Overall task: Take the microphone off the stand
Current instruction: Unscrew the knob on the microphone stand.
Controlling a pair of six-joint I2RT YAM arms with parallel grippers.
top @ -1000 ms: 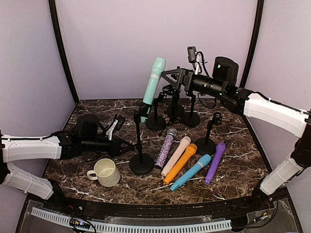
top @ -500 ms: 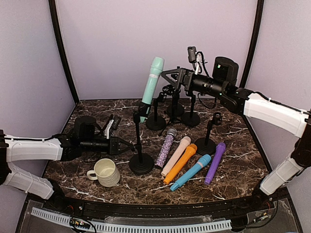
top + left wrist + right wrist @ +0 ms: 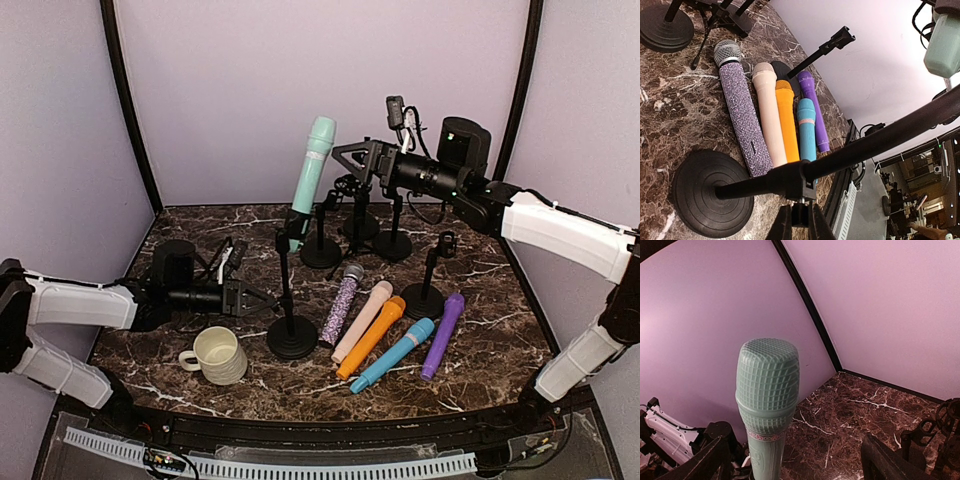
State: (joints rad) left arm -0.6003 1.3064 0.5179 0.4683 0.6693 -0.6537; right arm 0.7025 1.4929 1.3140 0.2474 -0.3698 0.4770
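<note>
The mint microphone (image 3: pixel 312 170) sits in the clip of the front stand (image 3: pixel 291 338), head up and leaning slightly right, above the marble desk (image 3: pixel 480 370). The left end effector (image 3: pixel 262 300) is pressed together partway up that stand's pole, pinching the collar well above the round base. The right end effector (image 3: pixel 345 158) is raised beside the microphone's head with its fingers (image 3: pixel 707 462) spread wide. In the right wrist view the head stands between them, touching neither. Right of the base lie 5 loose microphones side by side: glittery one (image 3: pixel 341 303), beige one (image 3: pixel 362 320), orange one (image 3: pixel 371 336), blue one (image 3: pixel 393 355), purple one (image 3: pixel 442 335). A cream mug (image 3: pixel 218 354) stands left of the base.
</note>
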